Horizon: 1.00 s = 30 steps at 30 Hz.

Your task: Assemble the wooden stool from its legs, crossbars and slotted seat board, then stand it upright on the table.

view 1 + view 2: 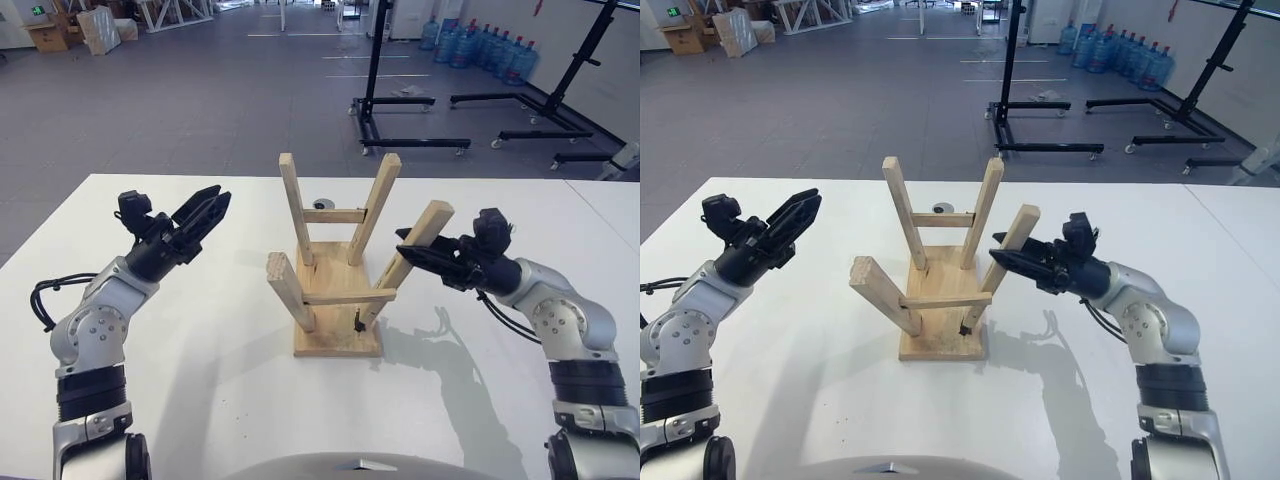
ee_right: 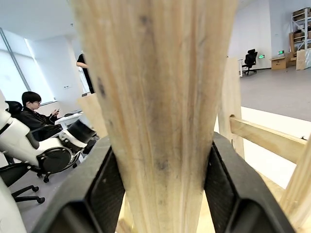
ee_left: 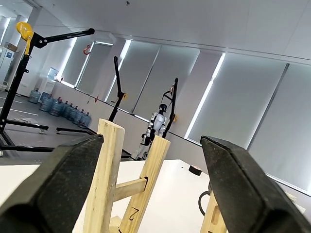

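The wooden stool lies upside down, its seat board (image 1: 338, 338) flat on the white table (image 1: 200, 400). Two rear legs (image 1: 294, 205) (image 1: 374, 205) point up, joined by a crossbar (image 1: 335, 215). A second crossbar (image 1: 348, 296) is joined to the front left leg (image 1: 289, 290) but not to the front right leg (image 1: 418, 245); both lean outward. My right gripper (image 1: 408, 246) is shut on the front right leg (image 2: 160, 121), one finger (image 2: 97, 194) on each side. My left gripper (image 1: 207, 214) is open, raised left of the stool and touching nothing; its fingers (image 3: 53, 189) frame the rear legs (image 3: 104, 184).
A dark slot shows in the seat board by the held leg. A dark round piece (image 1: 322, 204) lies on the table behind the stool. Beyond the table's far edge, black steel frames (image 1: 410, 140) stand on the floor.
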Tool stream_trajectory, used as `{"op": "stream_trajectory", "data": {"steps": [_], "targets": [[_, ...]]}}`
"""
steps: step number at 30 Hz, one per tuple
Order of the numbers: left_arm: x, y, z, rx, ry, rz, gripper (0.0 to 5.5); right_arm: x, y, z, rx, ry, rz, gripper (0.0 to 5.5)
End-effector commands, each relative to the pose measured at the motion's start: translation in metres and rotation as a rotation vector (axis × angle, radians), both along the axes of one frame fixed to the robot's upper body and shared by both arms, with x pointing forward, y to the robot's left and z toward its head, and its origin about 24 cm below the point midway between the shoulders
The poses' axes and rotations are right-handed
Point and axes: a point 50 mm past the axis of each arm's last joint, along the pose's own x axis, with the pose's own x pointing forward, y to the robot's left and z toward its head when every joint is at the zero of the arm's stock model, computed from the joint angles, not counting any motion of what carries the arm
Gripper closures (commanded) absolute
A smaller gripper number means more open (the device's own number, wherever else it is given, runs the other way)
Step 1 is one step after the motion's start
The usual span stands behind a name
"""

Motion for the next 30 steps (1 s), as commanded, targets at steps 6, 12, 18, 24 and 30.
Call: {"op": "stream_trajectory", "data": {"steps": [6, 12, 18, 24, 30], "targets": [[0.011, 0.001, -0.006, 0.065, 0.032, -0.027, 1.83, 0.011, 0.001, -0.012, -0.181, -0.092, 0.035, 3.45], [0.014, -0.003, -0.024, 0.061, 0.086, -0.003, 1.83, 0.018, 0.011, -0.020, -0.273, -0.129, 0.141, 3.45], [0.018, -0.003, -0.020, 0.065, 0.062, 0.014, 1.83, 0.019, 0.017, -0.019, -0.295, -0.179, 0.166, 3.45], [0.018, -0.006, -0.020, 0.074, 0.058, 0.003, 1.83, 0.017, 0.021, -0.022, -0.286, -0.199, 0.140, 3.45], [0.018, -0.021, -0.019, 0.098, 0.046, -0.052, 1.83, 0.015, 0.030, -0.023, -0.288, -0.187, 0.153, 3.45]]}}
